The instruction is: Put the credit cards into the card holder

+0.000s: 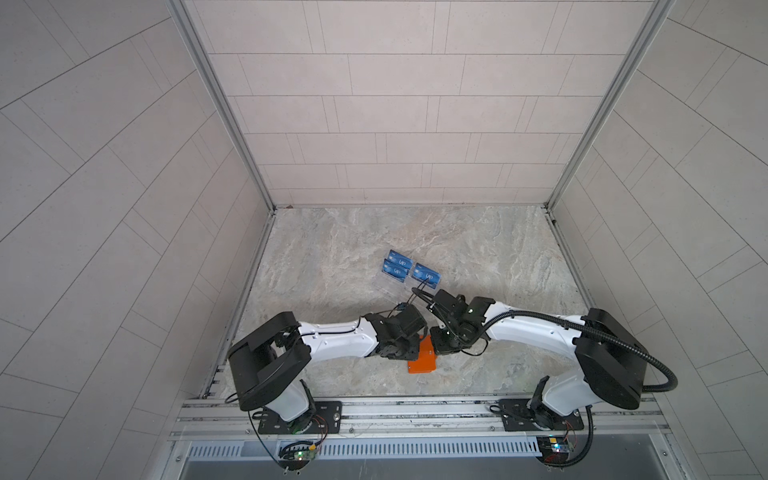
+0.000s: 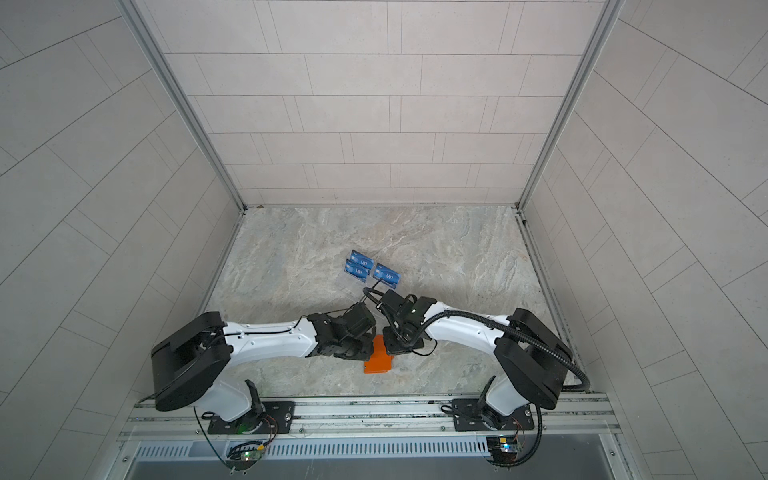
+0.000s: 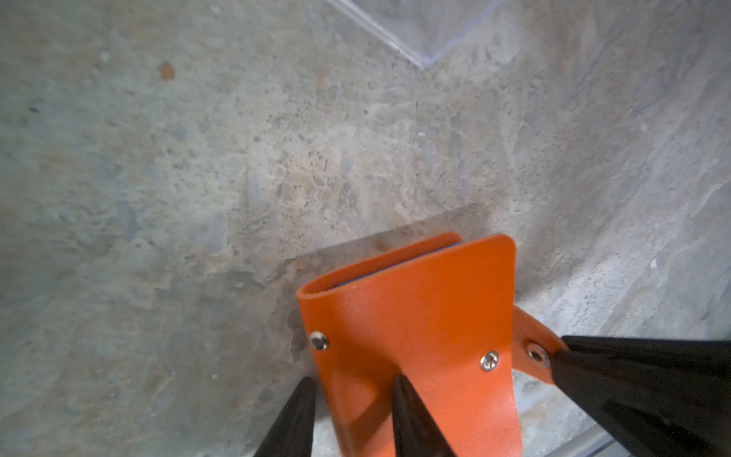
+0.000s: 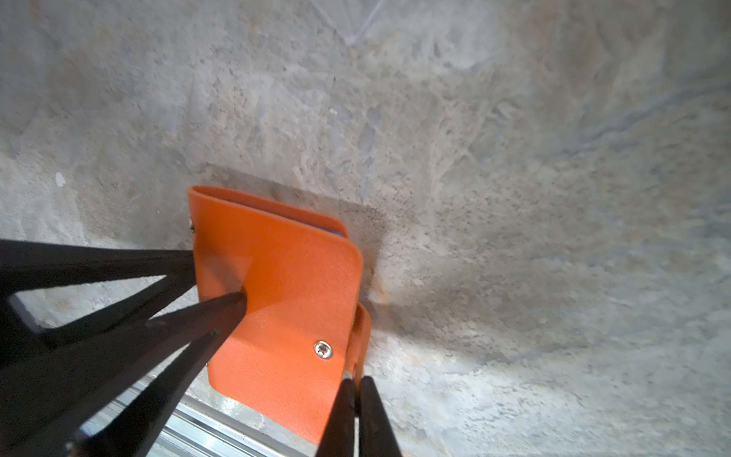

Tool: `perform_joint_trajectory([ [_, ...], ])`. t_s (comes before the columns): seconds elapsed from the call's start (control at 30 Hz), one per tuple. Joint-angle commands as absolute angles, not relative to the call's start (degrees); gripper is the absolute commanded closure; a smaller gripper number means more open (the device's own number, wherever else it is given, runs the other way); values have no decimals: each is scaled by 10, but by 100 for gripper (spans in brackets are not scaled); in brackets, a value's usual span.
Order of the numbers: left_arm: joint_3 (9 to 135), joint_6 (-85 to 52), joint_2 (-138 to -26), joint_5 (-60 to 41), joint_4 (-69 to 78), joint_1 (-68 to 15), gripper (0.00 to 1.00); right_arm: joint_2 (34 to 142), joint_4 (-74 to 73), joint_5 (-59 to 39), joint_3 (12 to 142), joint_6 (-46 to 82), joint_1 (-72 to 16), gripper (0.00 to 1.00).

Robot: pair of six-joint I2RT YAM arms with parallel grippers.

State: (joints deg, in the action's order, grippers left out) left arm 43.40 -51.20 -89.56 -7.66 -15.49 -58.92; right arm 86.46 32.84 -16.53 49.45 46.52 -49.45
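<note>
The left gripper (image 3: 352, 399) clamps the card holder (image 3: 415, 316) steady while the right gripper (image 4: 358, 389) pinches its snap tab (image 4: 362, 332), probably to unfasten it

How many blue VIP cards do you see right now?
3, all standing in the clear rack: the rear-left card, the front-left card, and the right card. The arms may hide more near the card holder.

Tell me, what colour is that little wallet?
Orange; the card holder shows best in the right wrist view.
</note>
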Motion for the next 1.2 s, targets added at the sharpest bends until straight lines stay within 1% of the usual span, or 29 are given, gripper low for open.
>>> perform_joint_trajectory([
  [0.0,405,-515,-929,-90,-185,-596,63,867,343,-161,495,467,-493,92],
  [0.07,405,-514,-929,-89,-185,-596,63,867,344,-160,495,466,-493,95],
  [0.17,404,-514,-929,-90,-184,-597,63,868,346,-159,495,464,-493,96],
  [0.23,404,-514,-929,-90,-185,-596,63,869,344,-162,494,462,-493,100],
  [0.27,404,-514,-929,-90,-185,-596,63,869,338,-166,494,462,-492,100],
  [0.77,406,-519,-931,-89,-185,-596,64,872,278,-218,490,448,-492,100],
  [1.17,407,-520,-935,-91,-182,-596,64,901,271,-221,494,443,-492,100],
])
